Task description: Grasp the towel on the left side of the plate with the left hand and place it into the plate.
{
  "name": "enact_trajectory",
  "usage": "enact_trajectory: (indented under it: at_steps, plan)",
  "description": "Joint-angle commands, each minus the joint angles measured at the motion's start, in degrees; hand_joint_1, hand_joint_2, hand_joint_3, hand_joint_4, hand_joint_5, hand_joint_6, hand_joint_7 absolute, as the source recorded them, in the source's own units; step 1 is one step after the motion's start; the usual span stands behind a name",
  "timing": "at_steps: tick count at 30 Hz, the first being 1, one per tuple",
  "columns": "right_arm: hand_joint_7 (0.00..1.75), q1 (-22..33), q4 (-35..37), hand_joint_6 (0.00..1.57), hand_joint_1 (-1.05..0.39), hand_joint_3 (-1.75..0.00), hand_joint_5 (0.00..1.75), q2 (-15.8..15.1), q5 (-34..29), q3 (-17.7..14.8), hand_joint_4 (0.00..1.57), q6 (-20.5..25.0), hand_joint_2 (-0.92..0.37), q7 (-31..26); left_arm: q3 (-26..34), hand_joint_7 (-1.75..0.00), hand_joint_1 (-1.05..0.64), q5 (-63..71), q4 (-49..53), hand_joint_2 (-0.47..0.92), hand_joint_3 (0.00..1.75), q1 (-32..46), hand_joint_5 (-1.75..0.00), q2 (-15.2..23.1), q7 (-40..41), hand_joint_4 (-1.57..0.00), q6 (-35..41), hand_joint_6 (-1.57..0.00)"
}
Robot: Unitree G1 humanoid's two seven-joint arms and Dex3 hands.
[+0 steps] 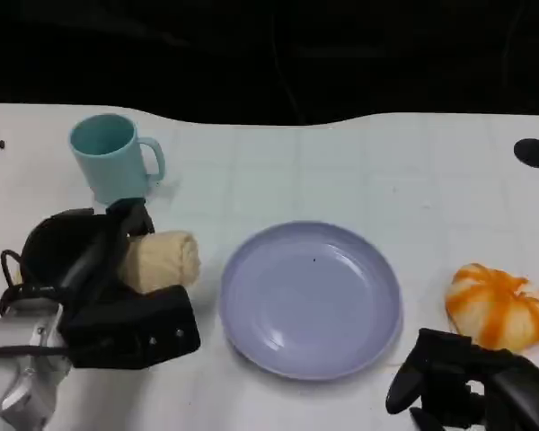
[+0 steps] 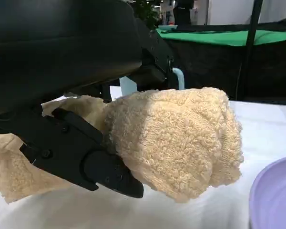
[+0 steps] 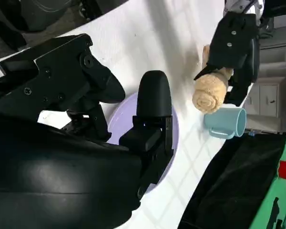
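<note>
A rolled beige towel (image 1: 164, 260) lies on the white table just left of the lavender plate (image 1: 311, 299). My left hand (image 1: 108, 287) wraps around the towel's middle, fingers over and under it. In the left wrist view the black fingers (image 2: 81, 157) press into the towel (image 2: 181, 138), with the plate's rim (image 2: 276, 195) at the side. The right wrist view shows the towel (image 3: 210, 93) held by my left hand (image 3: 236, 47), and the plate (image 3: 174, 129) behind my right hand's fingers. My right hand (image 1: 472, 386) hovers over the table's front right, holding nothing, fingers apart.
A teal mug (image 1: 115, 157) stands behind the towel, near the left hand. An orange-and-white pumpkin-shaped object (image 1: 499, 305) lies right of the plate, just beyond my right hand. The table's far edge meets a dark backdrop.
</note>
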Motion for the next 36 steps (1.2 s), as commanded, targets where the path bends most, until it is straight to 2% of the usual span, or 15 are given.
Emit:
enact_trajectory:
  at_steps: [1, 3, 4, 7, 10, 14, 22, 24, 26, 30, 32, 34, 35, 36]
  plan:
    - [1.48, -0.23, -0.28, 0.62, -0.01, -1.12, 1.75, 0.02, -0.12, 0.11, 0.72, 0.31, -0.6, -0.48, 0.55, -1.75, -0.19, -0.02, -5.29, 0.87, 0.26, -1.36, -1.75, -0.15, -2.02, -0.87, 1.3, -0.61]
    - [1.47, -0.33, 0.0, 0.62, -0.01, -1.12, 1.75, -0.11, -0.23, 0.18, 0.72, -0.04, -0.6, -0.44, 0.1, -1.75, -0.19, 0.4, -7.43, 0.64, 0.66, -1.66, -1.75, -0.71, -2.12, -0.9, 1.1, -0.64]
    - [1.47, -0.39, 0.15, 0.62, -0.02, -1.11, 1.75, -0.19, -0.39, 0.21, 0.72, -0.37, -0.6, -0.43, -0.1, -1.75, -0.22, 0.27, -8.4, 0.56, 0.81, -1.93, -1.75, -1.03, -2.51, -0.9, 0.85, -0.64]
    - [1.47, -0.41, 0.01, 0.62, -0.02, -1.11, 1.75, -0.45, -0.47, 0.12, 0.73, -0.31, -0.59, -0.27, -0.79, -1.75, -0.22, -0.17, -10.91, 0.48, 0.95, -2.86, -1.75, -2.54, -4.39, -0.9, 1.08, -0.64]
    - [1.47, -0.07, -0.57, 0.62, -0.03, -1.1, 1.75, -0.37, -0.07, -0.08, 0.72, 0.43, -0.59, -0.31, -1.64, -1.75, -0.21, -0.43, -12.16, 0.51, 0.98, -3.54, -1.75, -5.18, -5.59, -0.89, 1.7, -0.65]
    - [1.46, 0.5, -0.93, 0.62, -0.03, -1.09, 1.75, -0.48, 0.47, -0.53, 0.73, 0.27, -0.6, -0.05, -3.55, -1.74, -0.22, 0.41, -12.76, 0.48, 1.0, -4.8, -1.75, -8.71, -7.09, -0.91, 3.0, -0.68]
    - [1.46, 1.15, -1.1, 0.62, -0.03, -1.08, 1.75, -0.75, 0.55, -1.12, 0.72, -0.11, -0.62, 0.38, -6.77, -1.74, -0.22, 0.77, -9.99, 0.48, 0.99, -8.16, -1.75, -15.0, -9.18, -0.91, 6.52, -0.67]
    - [1.46, 1.19, -1.05, 0.62, -0.04, -1.08, 1.75, -0.83, 0.46, -1.19, 0.73, -0.29, -0.62, 0.48, -7.74, -1.68, -0.21, 0.77, -9.18, 0.5, 1.0, -8.83, -1.75, -15.95, -10.23, -0.92, 7.25, -0.7]
    - [1.46, 1.31, -1.13, 0.62, -0.04, -1.07, 1.75, -0.86, 0.56, -1.29, 0.73, -0.44, -0.62, 0.61, -8.84, -1.54, -0.2, 1.01, -8.21, 0.48, 0.97, -9.41, -1.75, -16.76, -11.13, -0.9, 8.08, -0.75]
    - [1.46, 1.68, -1.4, 0.62, -0.05, -1.07, 1.75, -0.83, 0.94, -1.7, 0.73, -0.55, -0.62, 0.94, -11.16, -1.55, -0.2, 2.39, -6.39, 0.52, 0.82, -9.84, -1.75, -17.94, -11.45, -0.87, 8.74, -0.73]
    - [1.46, 1.88, -1.44, 0.62, -0.04, -1.07, 1.75, -0.79, 1.04, -1.9, 0.72, -0.78, -0.62, 1.11, -12.02, -1.49, -0.22, 2.7, -5.46, 0.6, 0.72, -9.89, -1.75, -18.49, -11.51, -0.86, 8.77, -0.73]
    - [1.46, 2.03, -1.54, 0.62, -0.04, -1.07, 1.75, -0.82, 0.97, -1.98, 0.72, -0.87, -0.62, 1.19, -12.65, -1.47, -0.22, 2.77, -4.6, 0.62, 0.7, -10.09, -1.75, -18.82, -11.5, -0.85, 8.65, -0.73]
    - [1.46, 2.09, -1.64, 0.62, -0.04, -1.07, 1.75, -0.83, 0.88, -1.97, 0.72, -0.83, -0.62, 1.18, -12.87, -1.4, -0.23, 2.7, -4.16, 0.63, 0.71, -10.25, -1.75, -19.0, -11.54, -0.84, 8.62, -0.75]
    - [1.46, 2.11, -1.81, 0.62, -0.05, -1.07, 1.75, -0.84, 0.85, -1.97, 0.72, -0.56, -0.62, 1.15, -12.98, -1.25, -0.22, 2.49, -3.65, 0.62, 0.73, -10.4, -1.75, -19.27, -11.51, -0.84, 8.51, -0.79]
